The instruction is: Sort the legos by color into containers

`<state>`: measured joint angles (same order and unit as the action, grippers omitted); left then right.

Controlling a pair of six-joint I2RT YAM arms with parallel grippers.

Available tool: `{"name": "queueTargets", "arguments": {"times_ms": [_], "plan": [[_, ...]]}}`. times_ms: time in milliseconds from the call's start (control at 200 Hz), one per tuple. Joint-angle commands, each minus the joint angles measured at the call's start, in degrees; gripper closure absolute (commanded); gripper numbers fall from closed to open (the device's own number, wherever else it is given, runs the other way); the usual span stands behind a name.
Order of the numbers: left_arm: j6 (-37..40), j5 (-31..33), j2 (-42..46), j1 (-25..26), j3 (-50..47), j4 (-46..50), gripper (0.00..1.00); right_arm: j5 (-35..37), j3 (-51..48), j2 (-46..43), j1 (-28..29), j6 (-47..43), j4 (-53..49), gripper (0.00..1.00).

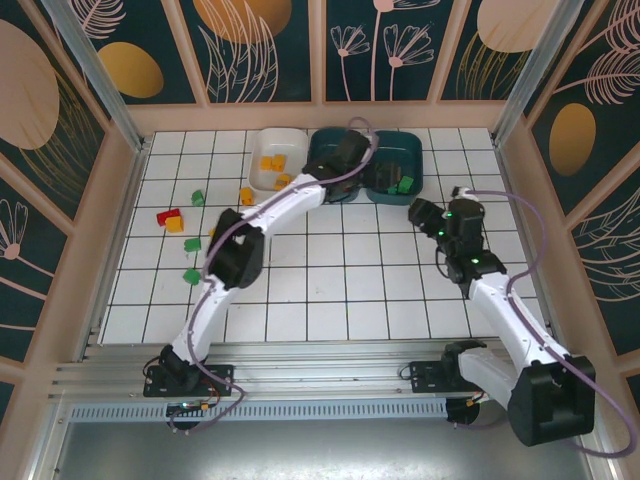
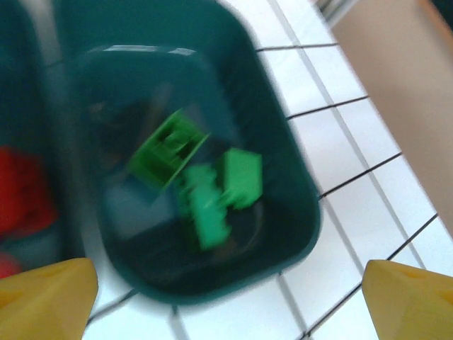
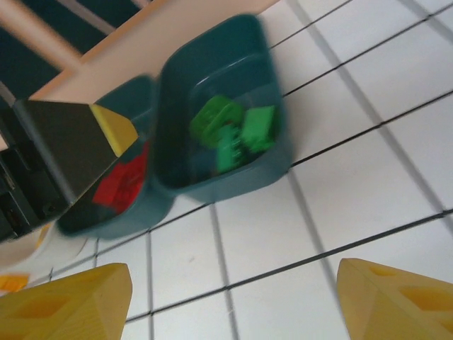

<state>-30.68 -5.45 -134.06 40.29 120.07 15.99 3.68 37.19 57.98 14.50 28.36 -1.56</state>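
**Both hands open above a partly sorted bench.**

Left side: loose legos in red, yellow and green lie scattered on the tiles; at the far edge the white bin holds yellow-orange legos; just beside it the middle teal bin holds red legos; the left hand hangs over the teal bins, fingers wide apart, nothing between them; the right teal bin holds green legos in a cluster; the right hand sits nearer the arms, fingers apart and empty.
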Motion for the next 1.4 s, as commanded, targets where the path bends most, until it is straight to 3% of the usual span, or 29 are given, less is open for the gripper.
{"name": "queueTargets", "arguments": {"times_ms": [0, 200, 335, 455, 691, 1181, 1391], "plan": [[-4.6, 3.0, 20.1, -6.9, -20.6, -9.0, 0.04, 6.8, 3.6, 4.2, 10.6, -0.9, 2.2, 0.23], [-10.5, 7.4, 48.3, -18.9, -54.3, -8.6, 0.02, 13.9, 13.3, 23.1, 29.7, -2.6, 6.7, 0.23], [-15.3, 5.3, 62.5, -28.8, -71.3, -4.6, 0.02, 6.7, 22.5, 37.4, 35.8, -11.1, 9.4, 0.23], [-16.0, 3.1, 72.2, -35.3, -80.1, -2.1, 0.02, 3.4, 29.3, 47.0, 39.4, -21.4, 9.5, 0.22], [-16.4, 1.6, 77.0, -36.1, -83.9, -1.8, 0.01, 0.3, 38.9, 59.7, 39.7, -29.4, 5.5, 0.22], [-15.4, -2.0, 76.8, -36.1, -81.9, -3.0, 0.02, 5.3, 55.2, 76.8, 37.4, -29.6, 2.9, 0.23], [-15.5, -2.3, 76.7, -36.1, -81.9, -3.7, 0.02, 2.7, 58.1, 78.7, 35.3, -29.3, 3.0, 0.27]]}}
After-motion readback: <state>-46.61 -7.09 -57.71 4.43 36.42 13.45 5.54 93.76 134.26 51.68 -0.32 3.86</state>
